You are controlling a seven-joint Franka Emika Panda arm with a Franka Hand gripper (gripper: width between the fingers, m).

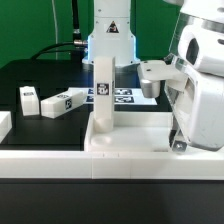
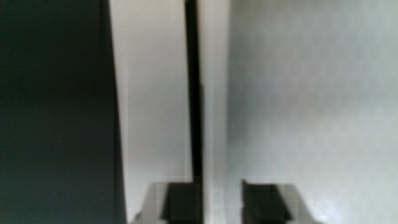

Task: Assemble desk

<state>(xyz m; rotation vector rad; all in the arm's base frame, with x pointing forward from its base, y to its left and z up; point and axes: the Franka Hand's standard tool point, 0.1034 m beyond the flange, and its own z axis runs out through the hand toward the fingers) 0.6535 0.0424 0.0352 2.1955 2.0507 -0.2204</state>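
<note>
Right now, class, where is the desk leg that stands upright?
In the exterior view, the upright leg stands near the middle, behind the long white rail and in front of the marker board; loose legs lie toward the exterior view's left.

The marker board lies flat on the black table before a green backdrop.

Robotics lab, green backdrop, black table, marker board, mounted robot arm
</note>
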